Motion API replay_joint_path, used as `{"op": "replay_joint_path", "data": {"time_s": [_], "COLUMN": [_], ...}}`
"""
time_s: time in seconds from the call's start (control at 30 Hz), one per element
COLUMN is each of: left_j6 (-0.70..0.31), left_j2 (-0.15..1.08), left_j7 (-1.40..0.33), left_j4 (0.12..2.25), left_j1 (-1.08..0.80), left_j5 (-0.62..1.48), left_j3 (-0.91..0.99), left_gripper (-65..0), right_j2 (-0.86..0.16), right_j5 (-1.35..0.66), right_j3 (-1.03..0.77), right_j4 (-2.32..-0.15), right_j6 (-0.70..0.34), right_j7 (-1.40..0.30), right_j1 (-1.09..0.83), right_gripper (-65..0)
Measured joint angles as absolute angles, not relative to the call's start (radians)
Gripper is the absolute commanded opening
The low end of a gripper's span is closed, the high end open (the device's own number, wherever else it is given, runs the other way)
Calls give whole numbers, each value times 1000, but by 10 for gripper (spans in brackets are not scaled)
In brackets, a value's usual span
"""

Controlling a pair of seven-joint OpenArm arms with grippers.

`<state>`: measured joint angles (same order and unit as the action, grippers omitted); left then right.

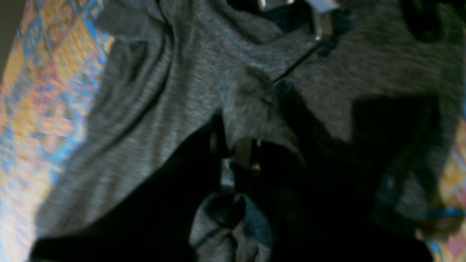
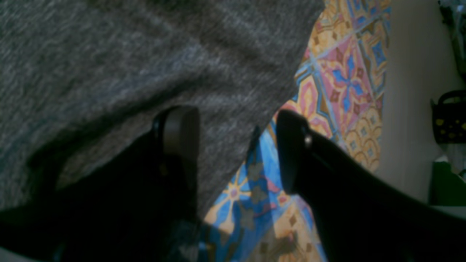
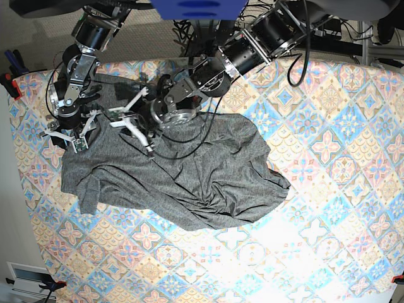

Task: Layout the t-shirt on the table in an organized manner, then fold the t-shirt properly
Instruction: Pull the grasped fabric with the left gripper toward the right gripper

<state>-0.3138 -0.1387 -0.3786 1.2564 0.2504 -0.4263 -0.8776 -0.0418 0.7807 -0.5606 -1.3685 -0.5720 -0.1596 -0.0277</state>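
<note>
Across the whole base view, the tabletop (image 3: 328, 189) is lying under a pastel cloth printed with blue, pink and cream diamonds and floral medallions, smooth and flat where it is showing. The t-shirt (image 3: 189, 177), a plain heathered dark-grey jersey garment, is resting across the left and centre of that surface in a rumpled, roughly oblong heap; soft ridges and creases are running through it, and one corner is tapering to a point toward the centre of the tabletop. Its far edge is lying beneath both arms.

The left arm (image 3: 246, 50), black and ringed with metal joints, is reaching in from the top and is covering part of the shirt's upper edge; loose black cables (image 3: 189, 136) are trailing over the fabric below it. The right arm (image 3: 79, 69) is holding still at the shirt's upper-left corner.

The left hand (image 1: 240, 145) is standing nearly closed, and in the left wrist view a raised fold of grey jersey is bunching at its dark fingertips; whether the pinch is firm is not showing clearly through the blur. The right hand (image 2: 236, 145) is standing part open with nothing between its fingers: one rounded black pad (image 2: 180, 131) is lying over the shirt's edge, the other over bare patterned cloth.
</note>
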Motion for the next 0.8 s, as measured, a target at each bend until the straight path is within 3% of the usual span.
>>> {"op": "replay_joint_path", "data": {"time_s": [0.17, 0.27, 0.53, 0.8], "left_j6": [-154, -72, -44, -50], "left_j2": [-134, -142, -138, -134], "left_j7": [-203, -139, -137, -139], "left_j4": [1202, 1199, 1215, 1417], "left_j1": [218, 187, 192, 157], "left_j5": [-406, -398, -405, -410], "left_j3": [-899, -906, -898, -884], "left_gripper": [-387, -330, -285, -273], "right_j2": [-42, -42, -42, -42], "right_j5": [781, 781, 782, 780], "right_j3": [-560, -559, -559, -561], "right_j4": [-1369, -1369, -1369, -1369], "right_j6": [-572, -572, -572, -571], "right_j7": [-160, -160, -160, -160], "right_j1": [-28, -28, -28, -28], "right_gripper": [-301, -301, -301, -301]}}
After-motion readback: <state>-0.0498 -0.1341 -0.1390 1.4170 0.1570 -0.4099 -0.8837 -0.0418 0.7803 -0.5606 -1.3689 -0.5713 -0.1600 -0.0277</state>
